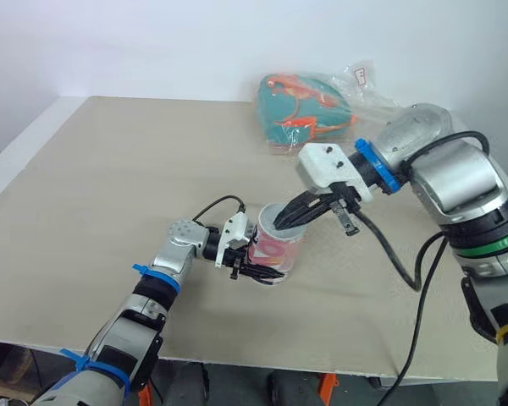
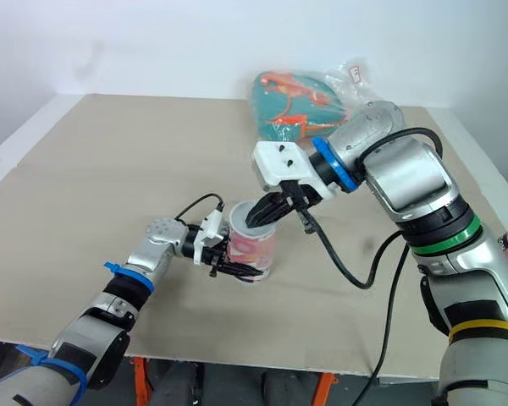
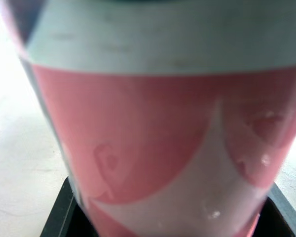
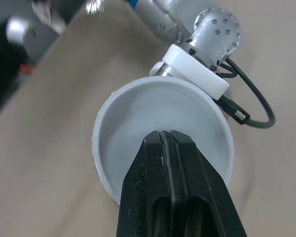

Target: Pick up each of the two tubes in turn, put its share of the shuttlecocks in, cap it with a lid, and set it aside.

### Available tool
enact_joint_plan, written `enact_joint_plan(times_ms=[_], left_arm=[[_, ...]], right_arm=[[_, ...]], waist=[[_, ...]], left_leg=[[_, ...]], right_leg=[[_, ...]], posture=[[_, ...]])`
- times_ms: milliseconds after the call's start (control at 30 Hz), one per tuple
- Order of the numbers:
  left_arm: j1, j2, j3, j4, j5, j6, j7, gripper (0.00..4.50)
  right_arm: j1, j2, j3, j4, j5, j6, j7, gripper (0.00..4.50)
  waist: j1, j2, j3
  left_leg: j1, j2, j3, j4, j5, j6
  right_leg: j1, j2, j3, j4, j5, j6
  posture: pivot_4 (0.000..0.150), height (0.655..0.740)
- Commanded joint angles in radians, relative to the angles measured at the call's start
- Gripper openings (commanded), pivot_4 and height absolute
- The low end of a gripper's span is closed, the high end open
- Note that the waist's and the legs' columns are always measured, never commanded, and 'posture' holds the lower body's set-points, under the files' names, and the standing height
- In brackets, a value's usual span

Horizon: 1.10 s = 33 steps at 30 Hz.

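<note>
Tube [image 1: 277,243] stands upright on the table [image 1: 110,186], near its front edge, and the left gripper [image 1: 267,272] is clenched around its lower part, with black fingers on either side of the wall. The right gripper [image 1: 289,218] reaches down from above. Its two fingers [image 4: 175,163] are pressed flat together with nothing visible between them, and their tip sits at the lidded mouth.

The mouth carries a white lid, and the inside is hidden in the right wrist view. I judge the work to be at the capping step for this tube. Pressing the lid down and setting the tube aside are left. Whether the other tube has had its turn cannot be told from here.

The tube is short, round and cup-like. Its smooth, glossy wall is printed in pink-red and white curves, with a pale grey band under the rim and a white lid on top. The fingers look like hard black plastic, faintly grainy. The table is a flat, matt, beige board. At its far edge lies a teal bag [image 1: 303,110] with orange trim, wrapped in crinkled clear plastic.
</note>
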<state>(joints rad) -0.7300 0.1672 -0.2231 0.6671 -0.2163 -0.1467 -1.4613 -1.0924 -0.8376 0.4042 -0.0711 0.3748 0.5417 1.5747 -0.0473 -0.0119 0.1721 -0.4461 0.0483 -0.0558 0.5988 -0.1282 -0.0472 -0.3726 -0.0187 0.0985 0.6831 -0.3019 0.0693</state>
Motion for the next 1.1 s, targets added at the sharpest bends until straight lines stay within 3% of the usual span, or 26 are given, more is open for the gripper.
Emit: enact_joint_plan(times_ms=[33,100,133,200,367,700,900,1100], left_arm=[[0.007,0.004,0.015,-0.024,-0.008,0.024,0.022,2.56],[0.011,0.007,0.008,-0.030,-0.007,0.036,0.019,3.21],[0.012,0.008,0.006,-0.032,-0.008,0.045,0.016,3.80],[0.020,0.009,0.010,-0.048,-0.026,0.071,0.002,4.46],[0.037,0.020,0.009,-0.072,-0.030,0.069,-0.019,4.50],[0.074,0.110,0.025,-0.127,-0.046,0.141,-0.059,4.50],[0.067,0.183,0.046,-0.072,-0.020,0.087,-0.053,4.50],[0.098,0.246,0.064,-0.133,-0.053,0.140,-0.081,4.50]], right_arm=[[0.030,-0.085,-0.147,-0.067,0.084,0.071,0.023,0.33],[0.079,-0.125,-0.203,-0.121,0.122,0.112,-0.007,0.93],[0.099,-0.139,-0.229,-0.143,0.140,0.133,-0.021,1.48],[0.167,-0.167,-0.309,-0.213,0.186,0.181,-0.071,2.28],[0.298,-0.184,-0.470,-0.332,0.286,0.287,-0.210,4.48],[0.584,-0.139,-0.673,-0.528,0.446,0.399,-0.483,4.48],[0.713,-0.116,-0.687,-0.581,0.453,0.375,-0.584,4.48],[0.784,-0.112,-0.657,-0.594,0.439,0.340,-0.629,4.48]], waist=[[0.004,0.001,0.001],[0.004,0.001,0.001],[0.004,0.000,0.001],[0.004,0.001,0.001],[0.002,0.002,0.002],[0.002,0.001,0.002],[0.002,0.001,0.002],[0.002,0.001,0.002]], left_leg=[[-0.002,-0.001,-0.001,0.000,0.000,0.000],[-0.005,-0.002,-0.002,0.000,-0.002,0.000],[-0.005,-0.002,-0.002,0.000,-0.002,0.000],[-0.006,-0.002,-0.002,-0.001,-0.003,0.001],[-0.007,-0.003,-0.002,-0.004,-0.003,0.001],[-0.007,-0.002,-0.003,-0.003,-0.003,0.001],[-0.007,-0.002,-0.003,-0.002,-0.003,0.001],[-0.007,-0.002,-0.003,-0.002,-0.003,0.001]], right_leg=[[-0.001,0.000,0.000,0.000,0.000,-0.002],[-0.002,0.000,0.000,-0.001,-0.001,-0.002],[-0.002,0.000,0.000,-0.001,-0.001,-0.001],[-0.003,0.000,0.000,-0.001,-0.003,-0.002],[-0.005,0.000,0.000,-0.001,-0.004,-0.003],[-0.004,0.000,-0.001,-0.001,-0.005,0.001],[-0.003,0.000,-0.001,-0.001,-0.006,0.002],[-0.003,0.000,-0.001,-0.001,-0.006,0.002]], posture=[[0.150,0.7400],[0.150,0.7400],[0.150,0.7400],[0.150,0.7400],[0.150,0.7400],[0.150,0.7400],[0.150,0.7400],[0.150,0.7400]])
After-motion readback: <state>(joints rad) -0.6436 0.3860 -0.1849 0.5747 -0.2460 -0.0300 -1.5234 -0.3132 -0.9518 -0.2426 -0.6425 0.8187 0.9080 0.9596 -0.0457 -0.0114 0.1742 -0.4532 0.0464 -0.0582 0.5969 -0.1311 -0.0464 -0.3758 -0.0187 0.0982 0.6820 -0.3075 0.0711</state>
